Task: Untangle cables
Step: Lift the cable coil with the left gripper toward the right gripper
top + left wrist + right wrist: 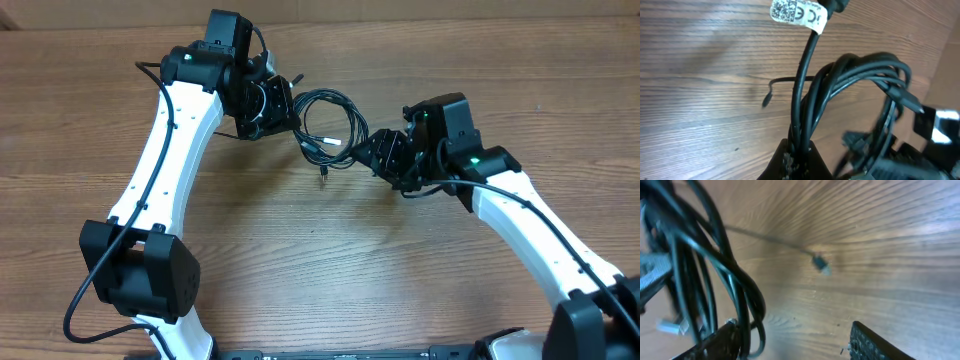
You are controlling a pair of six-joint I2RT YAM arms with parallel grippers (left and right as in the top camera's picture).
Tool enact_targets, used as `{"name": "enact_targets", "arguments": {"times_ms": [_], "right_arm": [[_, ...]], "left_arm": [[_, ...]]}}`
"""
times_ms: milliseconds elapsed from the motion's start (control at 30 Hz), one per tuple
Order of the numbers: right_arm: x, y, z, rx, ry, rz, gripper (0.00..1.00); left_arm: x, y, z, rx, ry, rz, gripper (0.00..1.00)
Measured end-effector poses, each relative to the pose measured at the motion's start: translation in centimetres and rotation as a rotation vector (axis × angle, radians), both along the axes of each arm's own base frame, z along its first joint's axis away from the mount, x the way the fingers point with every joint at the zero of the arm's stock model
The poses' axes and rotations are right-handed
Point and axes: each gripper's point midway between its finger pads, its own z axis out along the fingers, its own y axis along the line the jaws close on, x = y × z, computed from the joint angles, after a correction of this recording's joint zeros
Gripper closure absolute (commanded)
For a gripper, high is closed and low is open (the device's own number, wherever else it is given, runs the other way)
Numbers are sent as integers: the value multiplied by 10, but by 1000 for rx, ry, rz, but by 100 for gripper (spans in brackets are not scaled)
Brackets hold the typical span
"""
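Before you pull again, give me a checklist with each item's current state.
1. Left gripper holds the cables: ok, strands emerge from its shut jaws.
2. Right gripper holds them: not ok, jaws apart, strands at one side of the gap.
3. Bundle loosened: not ok, loops overlap between the arms.
4. Plug end free: ok, it trails apart from the loops.
5. White label clear of snags: cannot tell.
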Motion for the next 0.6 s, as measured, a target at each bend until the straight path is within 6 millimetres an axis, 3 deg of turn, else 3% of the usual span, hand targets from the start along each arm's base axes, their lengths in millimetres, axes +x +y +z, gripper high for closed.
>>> {"name": "enact_targets", "arguments": {"times_ms": [267, 433, 600], "right_arm": [[14, -6, -11, -37, -3, -62, 39], [-8, -33, -38, -194, 133, -125, 38], [-18, -52, -47, -311, 177, -152, 34]], "left_arm": [[-10, -28, 8, -75, 3, -68, 96], [-2, -61, 37, -283, -71, -145, 96], [-2, -74, 53, -405, -74, -180, 96]]}}
